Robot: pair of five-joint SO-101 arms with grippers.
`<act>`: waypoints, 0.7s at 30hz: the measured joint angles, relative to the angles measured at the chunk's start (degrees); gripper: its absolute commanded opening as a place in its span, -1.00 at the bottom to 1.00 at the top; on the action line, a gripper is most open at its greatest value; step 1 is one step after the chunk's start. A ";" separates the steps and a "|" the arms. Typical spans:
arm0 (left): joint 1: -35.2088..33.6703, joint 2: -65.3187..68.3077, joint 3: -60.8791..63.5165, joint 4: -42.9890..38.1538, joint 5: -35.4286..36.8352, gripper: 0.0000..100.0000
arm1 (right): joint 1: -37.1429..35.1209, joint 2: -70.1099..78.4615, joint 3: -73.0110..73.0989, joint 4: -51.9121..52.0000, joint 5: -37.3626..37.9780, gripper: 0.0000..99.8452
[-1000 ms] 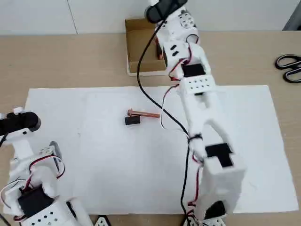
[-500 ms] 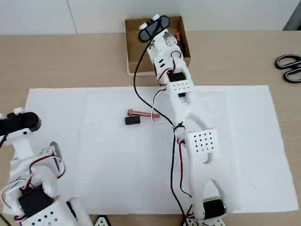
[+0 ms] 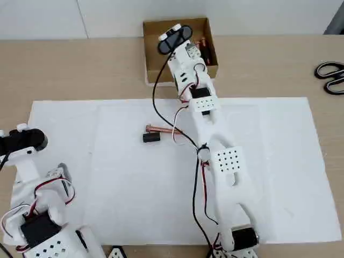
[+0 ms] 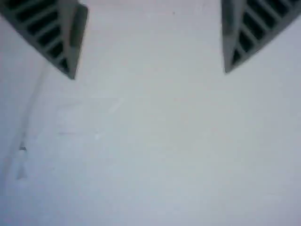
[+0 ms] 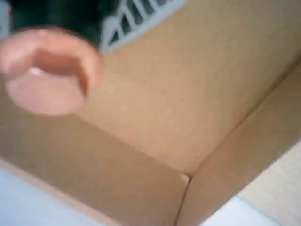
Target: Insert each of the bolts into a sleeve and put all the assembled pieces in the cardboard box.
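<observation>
A bare copper bolt lies on the white sheet, with a black sleeve just beside it. The right arm stretches to the cardboard box at the table's far edge, its wrist over the box's middle. In the right wrist view a copper bolt head sits close under a ribbed finger and a dark part, above the box floor; the gripper looks shut on this bolt. Assembled pieces lie along the box's right side. My left gripper hangs open over bare sheet at the near left.
Scissors lie on the wooden table at the far right. The left arm stands at the near left corner. The right arm's cable loops over the sheet near the loose bolt.
The right arm has stretched forward and lowered, bringing its wrist down over the box's middle. The left arm, loose bolt and sleeve have stayed put.
</observation>
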 measured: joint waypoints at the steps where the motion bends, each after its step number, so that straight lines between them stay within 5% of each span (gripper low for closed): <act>1: 0.00 0.00 0.00 0.00 0.00 -0.61 | 0.00 0.00 0.00 0.00 0.00 -0.98; 21: 0.00 0.00 0.00 0.00 0.00 -0.61 | -0.09 0.79 -0.09 0.00 0.00 -0.98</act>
